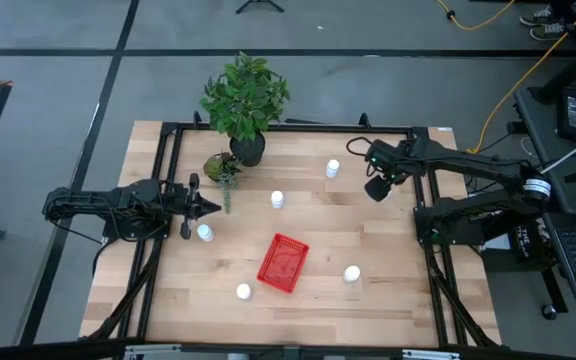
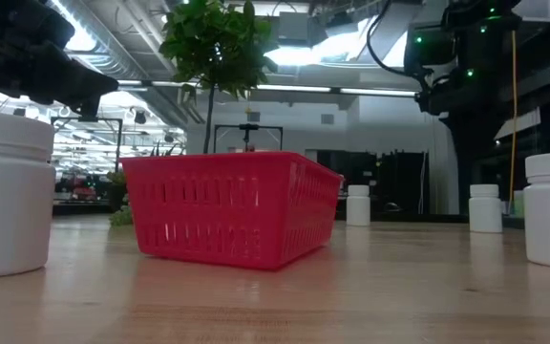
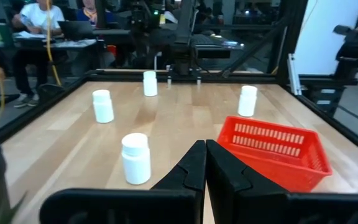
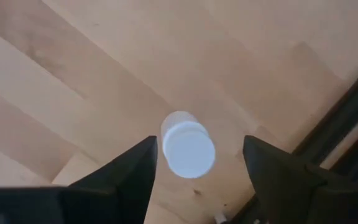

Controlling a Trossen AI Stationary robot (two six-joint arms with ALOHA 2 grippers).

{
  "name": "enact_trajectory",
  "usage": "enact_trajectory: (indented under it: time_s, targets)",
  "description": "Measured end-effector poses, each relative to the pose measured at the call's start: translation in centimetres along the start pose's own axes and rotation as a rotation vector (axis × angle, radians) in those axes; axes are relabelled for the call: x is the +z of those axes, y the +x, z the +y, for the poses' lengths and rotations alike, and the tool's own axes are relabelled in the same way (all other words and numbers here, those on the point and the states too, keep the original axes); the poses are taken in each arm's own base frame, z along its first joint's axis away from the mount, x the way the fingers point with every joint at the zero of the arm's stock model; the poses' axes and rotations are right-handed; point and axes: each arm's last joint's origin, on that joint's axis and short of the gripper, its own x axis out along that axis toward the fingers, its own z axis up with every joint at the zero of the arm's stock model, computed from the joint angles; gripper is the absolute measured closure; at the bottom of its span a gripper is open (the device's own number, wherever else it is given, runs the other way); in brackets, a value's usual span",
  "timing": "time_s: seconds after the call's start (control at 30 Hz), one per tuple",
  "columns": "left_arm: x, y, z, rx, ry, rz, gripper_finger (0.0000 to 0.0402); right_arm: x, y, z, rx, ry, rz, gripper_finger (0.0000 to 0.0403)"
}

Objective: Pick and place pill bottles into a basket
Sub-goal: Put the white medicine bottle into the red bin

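Bottles [image 1: 277, 199] stand here and there on the wooden surface [image 1: 388, 290], and five show from above. One sits near the far edge [image 1: 332, 168], one in the middle, one close to the left edge [image 1: 205, 232], one near the front edge [image 1: 243, 291], and one toward the right [image 1: 352, 273]. A sixth one is under the right claw. From the low camera, the two nearest bottles are cut off at the sides of the picture, and the red basket [image 1: 283, 263] hides what is behind it.

The red basket sits a bit to the front of the middle of the surface, turned at a slant. Its inside looks bare from above.

The right claw [image 1: 378, 188] hangs above the surface near the far right corner. Its two fingers are apart. Looking down past them, a white bottle [image 4: 188, 147] stands on the wood below, in the gap between the fingers, nearer one finger than the other. The claw is not touching it.

The left claw [image 1: 211, 208] is by the left edge with its fingers pressed together and nothing in them. The bottle near the left edge stands just beside its tip. A green plant in a dark pot [image 1: 245, 100] stands at the far edge.
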Motion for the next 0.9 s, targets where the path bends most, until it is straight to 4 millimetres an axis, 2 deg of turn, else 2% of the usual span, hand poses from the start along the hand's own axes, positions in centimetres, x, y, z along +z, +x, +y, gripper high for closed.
enact_trajectory:
  time_s: [0.17, 0.33, 0.57, 0.9]
  targets:
    - [-0.1, 0.1, 0.0, -0.001, -0.014, 0.009, 0.0397, -0.9, 1.6, 0.0, -0.002, -0.008, 0.047, 0.0160]
    - [-0.2, 0.2, 0.0, -0.001, -0.014, 0.029, 0.0396, -1.3, 2.5, -0.3, -0.011, 0.003, 0.065, 0.0134]
    - [-0.4, 0.4, 0.0, 0.005, -0.014, 0.057, 0.0396, -1.1, 2.5, -0.3, 0.015, 0.009, 0.057, 0.0086]
    - [-0.6, 0.6, 0.0, 0.008, -0.014, 0.084, 0.0397, -0.9, 2.5, -0.1, 0.060, 0.020, 0.046, 0.0079]
